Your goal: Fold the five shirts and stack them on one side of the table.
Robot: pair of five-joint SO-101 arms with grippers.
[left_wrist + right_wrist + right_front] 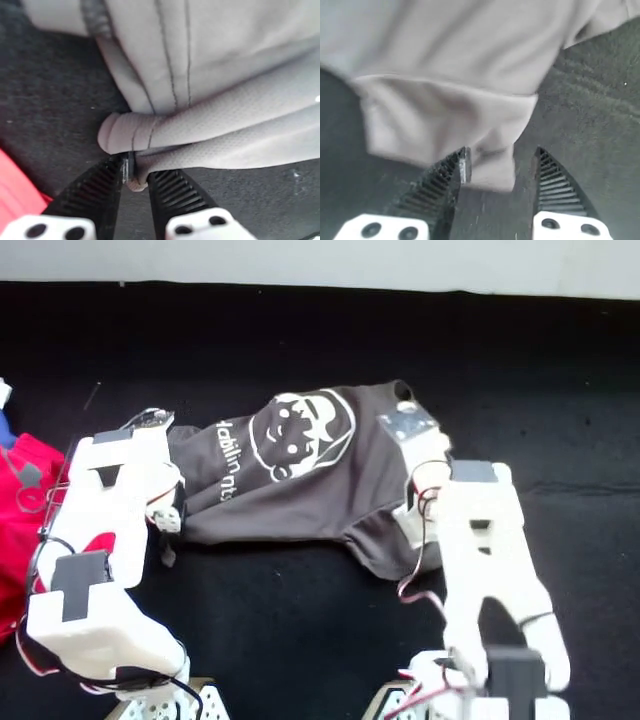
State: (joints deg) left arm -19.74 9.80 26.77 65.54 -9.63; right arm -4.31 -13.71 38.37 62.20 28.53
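Well, both arms are down at the grey shirt [300, 480], one at each end. It lies print-up in the middle of the black worktop [300, 640], long axis running side to side across the high view, slightly skewed.

- Left fingers [135, 169]: clenched on the grey shirt. A rolled, stitched edge of the cloth is pinched right at the tips, with almost no gap between them. In the high view this arm sits at the end of the grey shirt that faces the red shirt [25, 490], which is bunched at the worktop's edge, just beside the arm.
- Right fingers [501, 152]: part open and gripping nothing. A loose flap of the grey cloth hangs down into the gap and brushes one finger. The other finger stands apart from it, over bare worktop.

My read: the next move turns on the right side. The flap already lies between those fingers, so they need only close. The overlap is shallow, and the flap sits off-centre towards one finger.

Risk: a pinch this close to the edge may slip once the cloth is lifted. I'd want both ends held before carrying either end along the long axis for the fold.
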